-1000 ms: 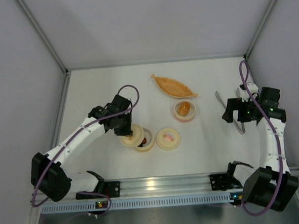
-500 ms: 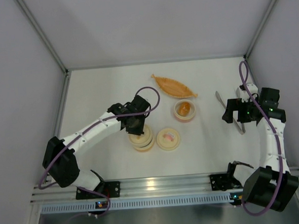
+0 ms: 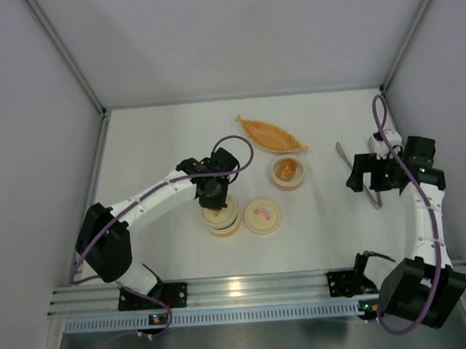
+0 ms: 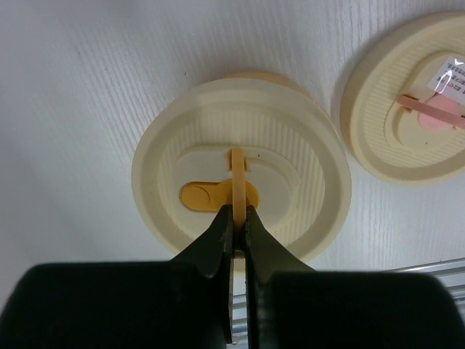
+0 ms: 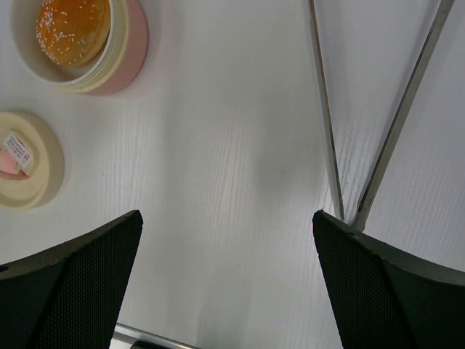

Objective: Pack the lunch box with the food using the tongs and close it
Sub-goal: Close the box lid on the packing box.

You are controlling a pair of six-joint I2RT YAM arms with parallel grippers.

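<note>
Two arms, left end effector (image 4: 237,218) clamping lid tab (image 4: 237,171), right end effector (image 5: 227,218) wide above tongs (image 5: 330,145)

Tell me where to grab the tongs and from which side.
Grip the tongs across both thin arms, near the joined end, coming straight down. They lie flat in a V, and the open right gripper probably spans them there.

Ribbed cream lid (image 4: 290,153), yellow tab (image 4: 207,195)
</note>
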